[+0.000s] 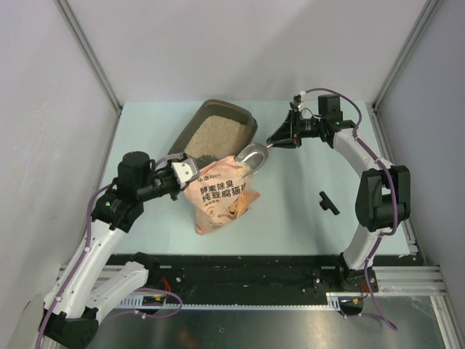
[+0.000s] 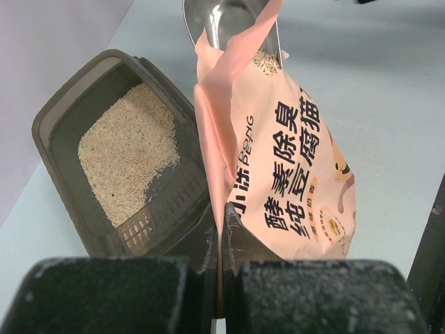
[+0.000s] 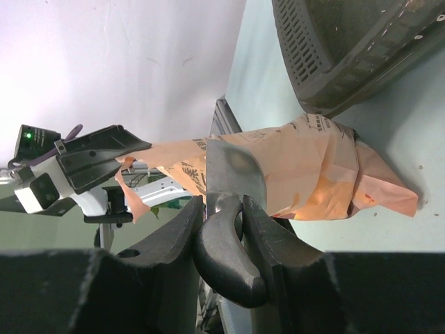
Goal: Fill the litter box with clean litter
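The dark grey-brown litter box (image 1: 243,116) lies at the back of the table and holds pale beige clean litter (image 1: 216,135); the left wrist view shows the box (image 2: 66,111) and the litter (image 2: 128,149) too. The salmon-pink bag (image 1: 225,195) stands just in front of it. My left gripper (image 1: 187,171) is shut on the bag's top edge (image 2: 224,209). My right gripper (image 1: 277,139) is shut on the dark handle (image 3: 226,250) of the grey metal scoop (image 1: 252,155), whose bowl sits in the bag's open mouth with granules in it (image 2: 266,61).
A small black part (image 1: 328,203) lies on the table to the right. Grey walls close in the table on the left, back and right. The box's slotted end (image 2: 160,209) is close to the bag.
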You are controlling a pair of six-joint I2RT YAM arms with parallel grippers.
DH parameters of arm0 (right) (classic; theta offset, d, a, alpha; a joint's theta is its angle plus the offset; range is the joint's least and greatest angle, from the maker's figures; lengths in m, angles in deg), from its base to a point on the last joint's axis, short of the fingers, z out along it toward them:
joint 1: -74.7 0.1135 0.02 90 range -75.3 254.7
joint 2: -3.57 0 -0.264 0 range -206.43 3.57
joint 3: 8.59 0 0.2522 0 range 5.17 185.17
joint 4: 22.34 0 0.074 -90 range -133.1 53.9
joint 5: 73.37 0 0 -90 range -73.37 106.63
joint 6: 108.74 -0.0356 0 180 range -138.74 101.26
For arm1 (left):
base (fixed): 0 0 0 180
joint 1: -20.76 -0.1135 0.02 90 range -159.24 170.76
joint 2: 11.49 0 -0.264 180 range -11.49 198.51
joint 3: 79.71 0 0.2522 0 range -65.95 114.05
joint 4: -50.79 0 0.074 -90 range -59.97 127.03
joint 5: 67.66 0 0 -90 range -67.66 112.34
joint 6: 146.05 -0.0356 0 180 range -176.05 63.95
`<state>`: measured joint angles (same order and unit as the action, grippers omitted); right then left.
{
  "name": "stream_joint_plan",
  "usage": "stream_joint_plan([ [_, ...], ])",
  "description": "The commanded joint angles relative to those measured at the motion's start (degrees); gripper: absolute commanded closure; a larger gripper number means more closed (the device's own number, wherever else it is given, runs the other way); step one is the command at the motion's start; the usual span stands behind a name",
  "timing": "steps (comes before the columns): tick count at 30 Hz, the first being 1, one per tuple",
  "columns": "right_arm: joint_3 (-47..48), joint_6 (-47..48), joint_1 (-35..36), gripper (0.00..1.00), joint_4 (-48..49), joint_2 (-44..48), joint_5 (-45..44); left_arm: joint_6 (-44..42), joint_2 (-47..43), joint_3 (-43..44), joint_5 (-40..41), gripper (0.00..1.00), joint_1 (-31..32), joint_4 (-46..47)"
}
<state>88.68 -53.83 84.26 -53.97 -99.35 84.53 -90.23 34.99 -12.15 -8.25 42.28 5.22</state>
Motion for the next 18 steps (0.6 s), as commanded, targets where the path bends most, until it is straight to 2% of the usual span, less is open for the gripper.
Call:
stream_joint_plan([
  [1,-0.6,-2.7,-0.7,1.00,1.8,2.5,2.8,-1.7,-0.4,1.3,1.0,1.00,-0.2,-0.3],
  [7,-0.6,-5.4,-0.7,1.00,4.1,2.5,3.3,-1.8,-0.5,1.0,1.1,1.00,-0.2,-0.3],
  [18,-0.6,-3.5,-2.1,1.00,2.4,2.9,3.4,-1.9,-0.3,1.0,1.0,1.00,-0.2,-0.3],
])
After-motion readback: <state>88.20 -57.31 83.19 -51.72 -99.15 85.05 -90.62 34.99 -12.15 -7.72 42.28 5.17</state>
